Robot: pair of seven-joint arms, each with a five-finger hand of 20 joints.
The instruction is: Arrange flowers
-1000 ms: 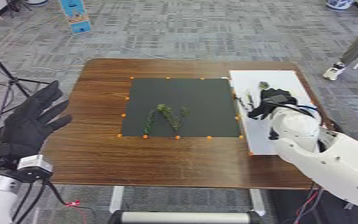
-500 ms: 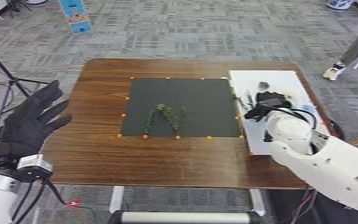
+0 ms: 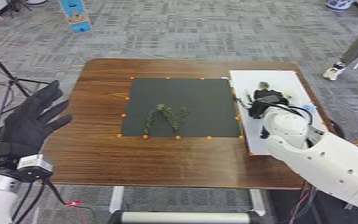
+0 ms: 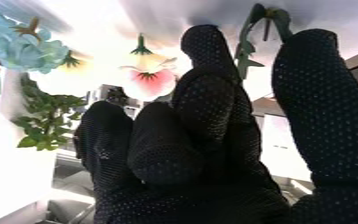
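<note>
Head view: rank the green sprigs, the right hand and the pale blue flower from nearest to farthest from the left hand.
From the left hand:
1. Green sprigs, on the dark mat.
2. Right hand, over the white board.
3. Pale blue flower, by the board's right edge.

Patterned grey carpet [image 3: 202, 30] around a brown table [image 3: 95, 150].

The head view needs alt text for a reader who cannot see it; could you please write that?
The robot's right hand is over a white board at the right of a brown wooden table. Green sprigs lie on a dark mat near the table's middle, and the left hand, open, is at the table's left edge.
</note>
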